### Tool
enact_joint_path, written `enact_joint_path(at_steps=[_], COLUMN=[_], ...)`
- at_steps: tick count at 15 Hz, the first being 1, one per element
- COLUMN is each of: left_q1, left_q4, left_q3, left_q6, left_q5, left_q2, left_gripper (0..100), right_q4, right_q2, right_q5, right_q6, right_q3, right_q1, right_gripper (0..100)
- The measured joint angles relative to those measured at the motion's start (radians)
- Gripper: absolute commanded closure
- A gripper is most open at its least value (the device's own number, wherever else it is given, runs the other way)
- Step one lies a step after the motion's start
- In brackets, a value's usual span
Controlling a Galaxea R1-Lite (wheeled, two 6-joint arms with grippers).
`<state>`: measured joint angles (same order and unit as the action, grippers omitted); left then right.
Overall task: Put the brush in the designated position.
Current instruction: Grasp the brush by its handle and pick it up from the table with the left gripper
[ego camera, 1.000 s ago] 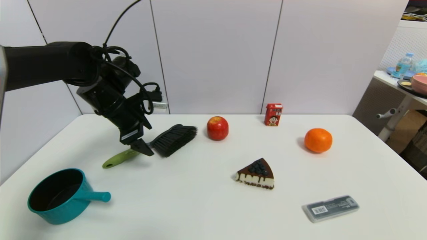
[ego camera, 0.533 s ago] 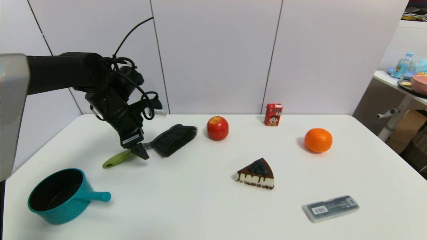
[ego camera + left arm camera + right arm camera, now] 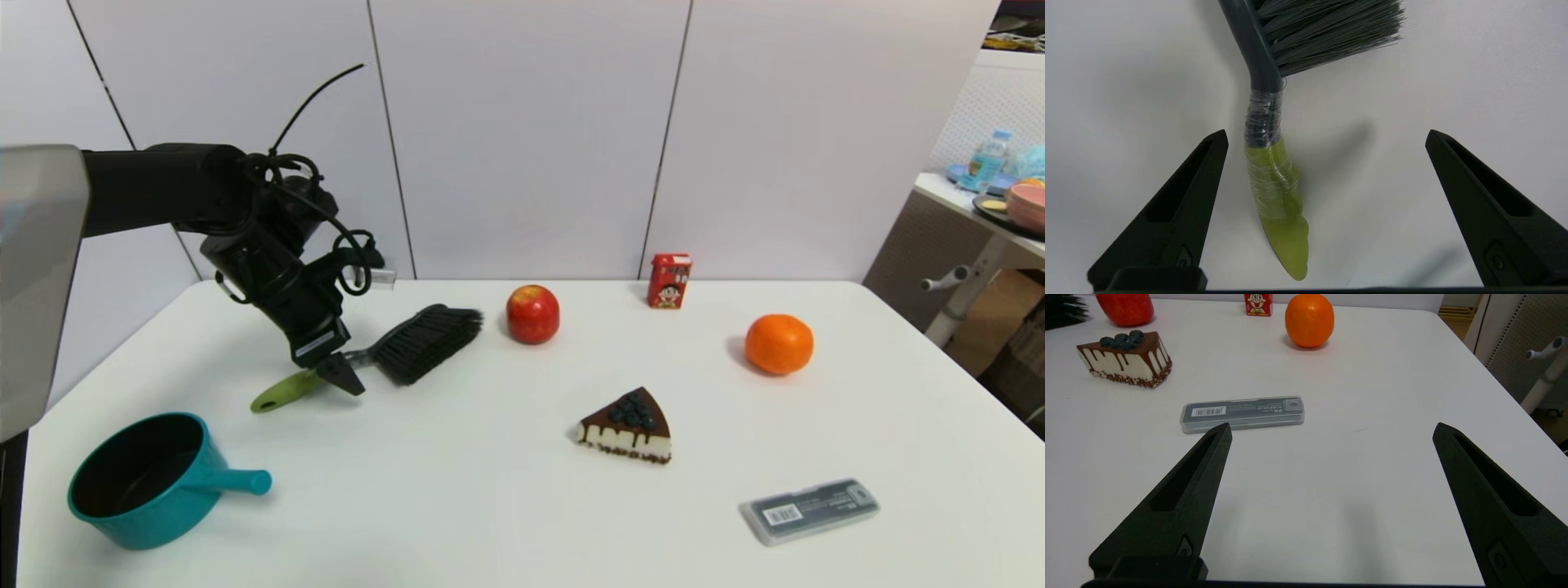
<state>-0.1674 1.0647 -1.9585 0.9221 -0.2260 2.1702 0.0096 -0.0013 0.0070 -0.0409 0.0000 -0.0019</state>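
The brush (image 3: 384,351) is seen lying flat on the white table (image 3: 490,523), at about ten o'clock from the table's middle, its black bristles pointing toward two o'clock and its lime-green handle toward eight o'clock. The left gripper (image 3: 339,377) is held low over the handle just behind the neck, with its fingers (image 3: 1184,204) spread wide on either side of the handle; whether one of them touches the handle cannot be told. In the left wrist view a clear wrap is seen around the neck and upper handle.

A red apple (image 3: 532,314) is found just beyond the bristle tips at three o'clock from them. A red carton (image 3: 669,281) stands at the far edge, an orange (image 3: 779,344) at three o'clock from the apple, a cake slice (image 3: 627,428) near the middle, a grey case (image 3: 808,511) at five o'clock, and a teal pot (image 3: 155,482) at seven o'clock.

The right gripper (image 3: 1331,428) is seen only in its own wrist view, above the table's near right part, with fingers spread and nothing between them.
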Motion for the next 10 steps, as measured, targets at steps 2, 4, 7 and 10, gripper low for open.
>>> enact_joint_path(at_steps=[2,4,7,10], left_q1=[0.017,0.032,0.041,0.039], left_q4=[0.014,0.011,-0.022,-0.076], left_q3=[0.001,0.001,0.000,0.000], left_q6=[0.011,0.049,0.066,0.066], left_q5=[-0.001,0.003,0.009,0.033], left_q2=[0.002,0.006,0.024,0.050], left_gripper=[0,0,0,0], right_q4=[0.000,0.000,0.000,0.000], right_q2=[0.000,0.000,0.000,0.000], right_q5=[0.000,0.000,0.000,0.000], right_q6=[0.000,0.000,0.000,0.000], right_q3=[0.000,0.000,0.000,0.000], right_q1=[0.000,0.000,0.000,-0.001], right_gripper=[0,0,0,0])
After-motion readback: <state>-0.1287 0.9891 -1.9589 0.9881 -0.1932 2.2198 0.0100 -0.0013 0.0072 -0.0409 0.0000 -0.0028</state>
